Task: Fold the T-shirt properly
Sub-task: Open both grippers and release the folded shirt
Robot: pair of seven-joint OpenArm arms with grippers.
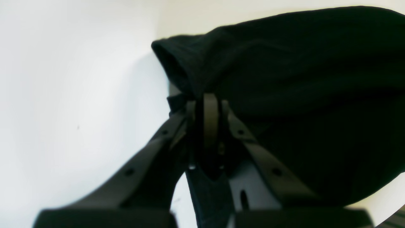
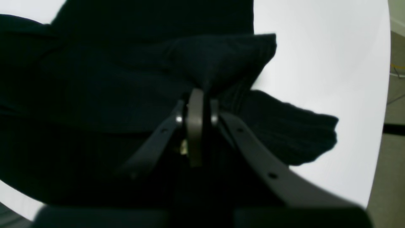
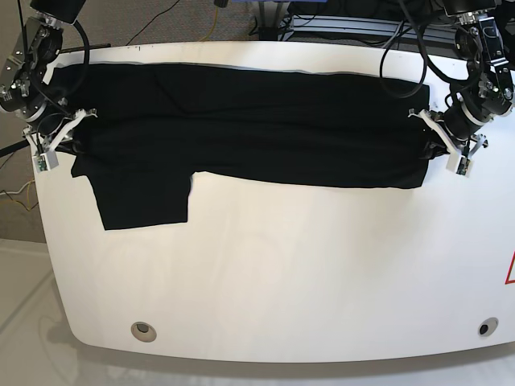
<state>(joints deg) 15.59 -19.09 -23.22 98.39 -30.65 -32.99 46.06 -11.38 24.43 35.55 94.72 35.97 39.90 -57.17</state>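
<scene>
The black T-shirt point(image 3: 257, 129) lies spread in a long band across the far half of the white table, with one sleeve point(image 3: 145, 201) pointing toward the front on the left. My left gripper point(image 3: 430, 149) is at the cloth's right end, my right gripper point(image 3: 71, 143) at its left end. In the left wrist view the left gripper point(image 1: 207, 101) is shut on a bunched fold of the T-shirt point(image 1: 300, 79). In the right wrist view the right gripper point(image 2: 196, 95) is likewise shut on a pinched ridge of the T-shirt point(image 2: 110, 79).
The white table point(image 3: 282, 273) has a round hole near the front left point(image 3: 143, 329) and a smaller one near the front right point(image 3: 483, 327). A red mark point(image 3: 510, 269) sits at its right edge. Cables point(image 3: 338, 24) hang behind the far edge.
</scene>
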